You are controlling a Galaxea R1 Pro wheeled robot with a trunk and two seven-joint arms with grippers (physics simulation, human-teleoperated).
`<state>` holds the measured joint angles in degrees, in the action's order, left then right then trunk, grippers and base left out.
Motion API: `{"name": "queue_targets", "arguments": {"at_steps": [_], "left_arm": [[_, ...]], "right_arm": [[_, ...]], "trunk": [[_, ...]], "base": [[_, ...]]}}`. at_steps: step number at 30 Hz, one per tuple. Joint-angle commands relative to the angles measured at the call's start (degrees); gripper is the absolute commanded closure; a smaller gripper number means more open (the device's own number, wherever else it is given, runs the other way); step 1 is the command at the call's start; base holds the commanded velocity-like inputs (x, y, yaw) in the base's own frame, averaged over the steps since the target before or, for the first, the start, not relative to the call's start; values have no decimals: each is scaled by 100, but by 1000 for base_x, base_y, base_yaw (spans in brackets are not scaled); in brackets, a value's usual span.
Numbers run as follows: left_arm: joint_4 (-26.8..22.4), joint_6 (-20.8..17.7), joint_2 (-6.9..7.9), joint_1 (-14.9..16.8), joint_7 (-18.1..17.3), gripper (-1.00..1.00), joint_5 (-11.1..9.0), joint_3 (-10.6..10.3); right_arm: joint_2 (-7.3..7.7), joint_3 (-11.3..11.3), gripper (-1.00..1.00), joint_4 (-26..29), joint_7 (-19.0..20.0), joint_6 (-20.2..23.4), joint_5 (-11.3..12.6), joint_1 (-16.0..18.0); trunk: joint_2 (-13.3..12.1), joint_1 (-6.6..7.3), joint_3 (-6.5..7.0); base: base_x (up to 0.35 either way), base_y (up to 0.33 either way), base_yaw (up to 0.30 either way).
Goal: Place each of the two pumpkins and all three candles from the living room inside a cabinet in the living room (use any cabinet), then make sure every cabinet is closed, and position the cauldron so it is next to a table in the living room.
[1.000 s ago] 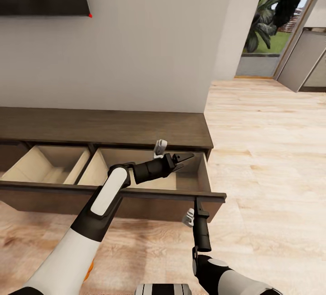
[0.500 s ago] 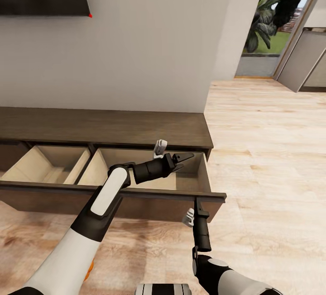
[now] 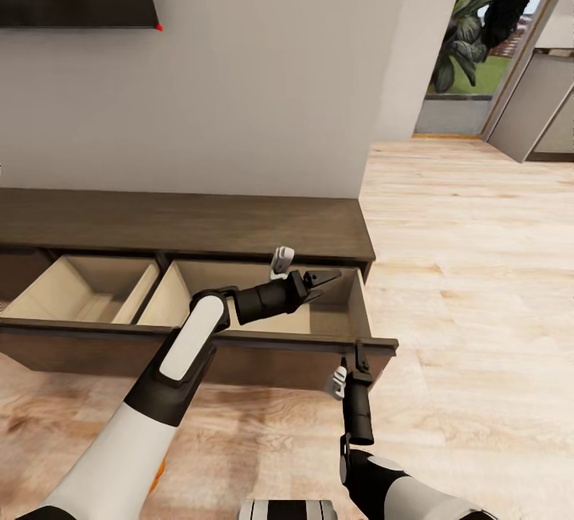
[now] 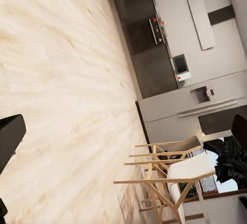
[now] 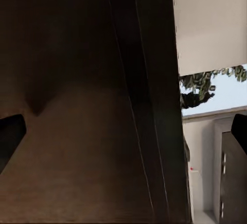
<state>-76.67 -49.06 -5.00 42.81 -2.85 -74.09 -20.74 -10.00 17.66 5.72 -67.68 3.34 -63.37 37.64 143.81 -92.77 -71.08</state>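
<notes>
At the living-room cabinet (image 3: 199, 225), I have both arms in front of its pulled-out drawer front (image 3: 239, 348) — the step in hand, as I judge it, is opening this drawer. My right gripper (image 3: 351, 360) stands upright, just below the front's upper edge near its right-hand end; in the head view its two black fingers look a little apart, and in the right wrist view they sit at opposite edges with dark wood between them, so I read it as spread and holding nothing. My left gripper (image 3: 323, 277) hangs over the right-hand compartment (image 3: 335, 317), pointing toward its far right corner, fingers splayed and empty.

Both tan compartments look bare where I can see them, though the left arm covers part of the floor of the right one. An orange pumpkin shows partly on the floor beside my left arm and no candle is in sight, so closing now would be premature.

To push well later, I need not lift the left gripper, as it is already above the drawer, clear of it. I would set the right fingers flat on the face of the front and press squarely toward the wall (image 3: 263, 105). A push this far to the right could skew so wide a drawer.
</notes>
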Motion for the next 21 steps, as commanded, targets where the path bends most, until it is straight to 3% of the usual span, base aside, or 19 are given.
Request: {"name": "queue_targets", "arguments": {"at_steps": [1, 13, 21], "left_arm": [[1, 1, -1, 0, 1, -100, 0, 0], [8, 2, -1, 0, -1, -100, 4, 1], [3, 0, 7, 0, 1, -100, 10, 5]], "right_arm": [[0, 0, -100, 0, 0, 0, 0, -1], [0, 0, -100, -5, 0, -18, 0, -2], [0, -8, -100, -26, 17, -54, 0, -22]], "trunk": [[0, 0, 0], [0, 0, 0], [0, 0, 0]], "base": [[-206, 0, 0], [-304, 0, 0], [-45, 0, 0]]}}
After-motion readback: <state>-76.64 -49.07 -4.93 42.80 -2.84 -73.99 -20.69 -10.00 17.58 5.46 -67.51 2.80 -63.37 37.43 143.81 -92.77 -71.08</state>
